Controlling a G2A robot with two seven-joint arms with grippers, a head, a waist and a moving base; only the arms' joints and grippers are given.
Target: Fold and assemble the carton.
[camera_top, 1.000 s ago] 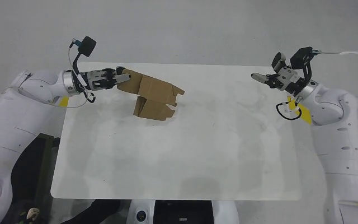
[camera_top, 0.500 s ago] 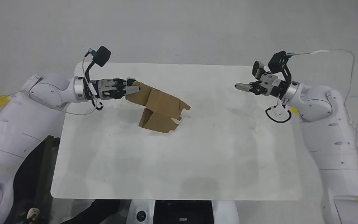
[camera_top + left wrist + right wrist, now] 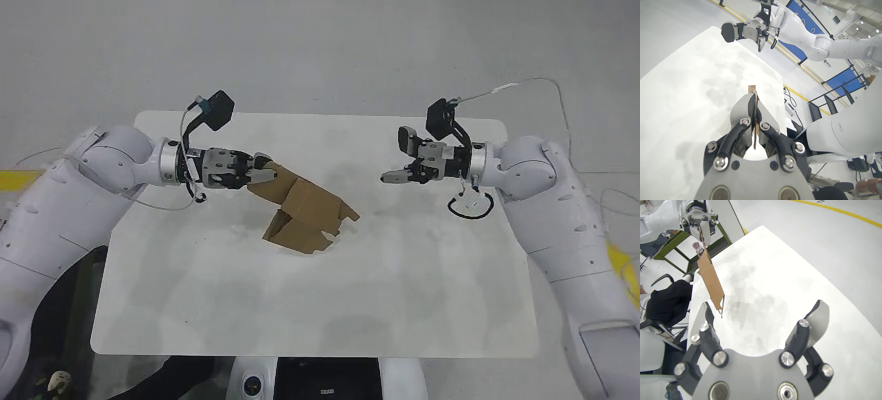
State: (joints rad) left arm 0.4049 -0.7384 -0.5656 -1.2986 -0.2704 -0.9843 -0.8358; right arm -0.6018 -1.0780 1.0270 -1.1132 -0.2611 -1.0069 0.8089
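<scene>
Top view: left gripper (image 3: 262, 172) pinches the partly folded brown cardboard carton (image 3: 312, 208) at ten o'clock. Probably light and bendy. The empty, wide-open right gripper (image 3: 391, 178) suits its three-o'clock edge.

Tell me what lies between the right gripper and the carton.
Nothing: in the top view, only bare table separates the open right gripper from the carton.

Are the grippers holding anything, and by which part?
The left gripper pinches the carton by the edge of one end; the right gripper is open, holding nothing.
</scene>
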